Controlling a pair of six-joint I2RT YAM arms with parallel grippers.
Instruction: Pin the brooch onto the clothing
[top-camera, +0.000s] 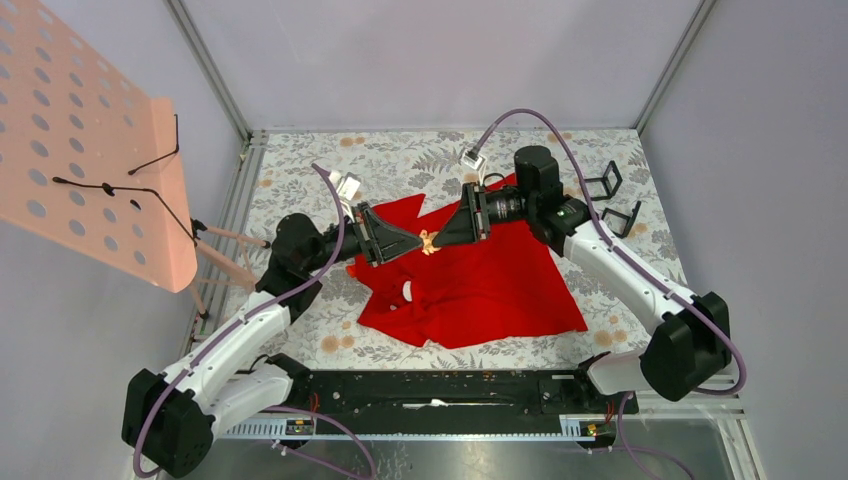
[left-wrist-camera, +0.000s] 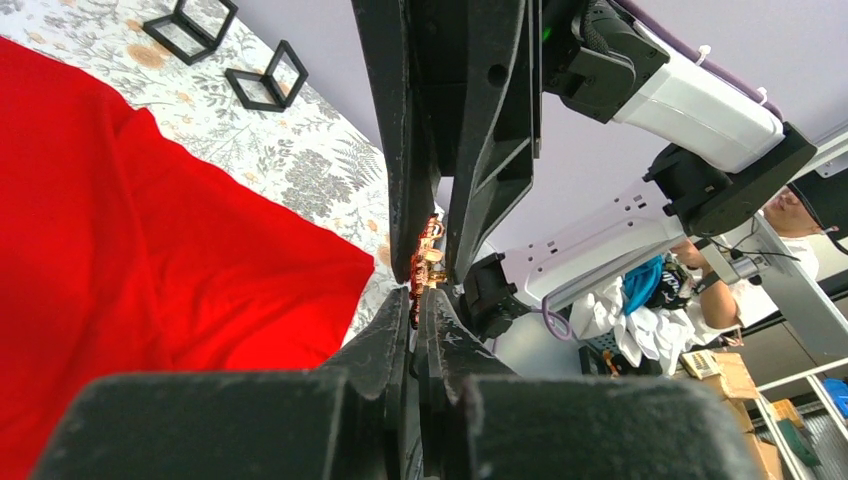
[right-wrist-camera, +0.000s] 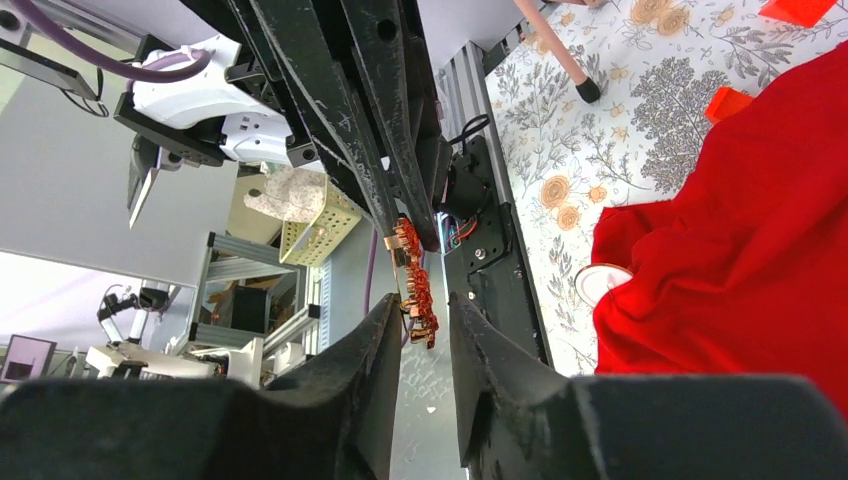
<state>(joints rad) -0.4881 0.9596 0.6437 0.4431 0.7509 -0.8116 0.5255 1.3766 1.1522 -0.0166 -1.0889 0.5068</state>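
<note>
Lying rumpled on the floral-patterned tablecloth (top-camera: 400, 165), the bright red short-sleeved fabric shirt with a collar (top-camera: 490, 285) is spreading beneath both arms. The black left gripper (left-wrist-camera: 417, 296) and black right gripper (right-wrist-camera: 420, 305) are meeting tip to tip above the shirt's upper edge. The left fingers are clenching the small coppery beaded brooch (top-camera: 430, 241), keeping it off the fabric. The right fingers are standing parted with the brooch between them; whether they are touching it I cannot tell.
</note>
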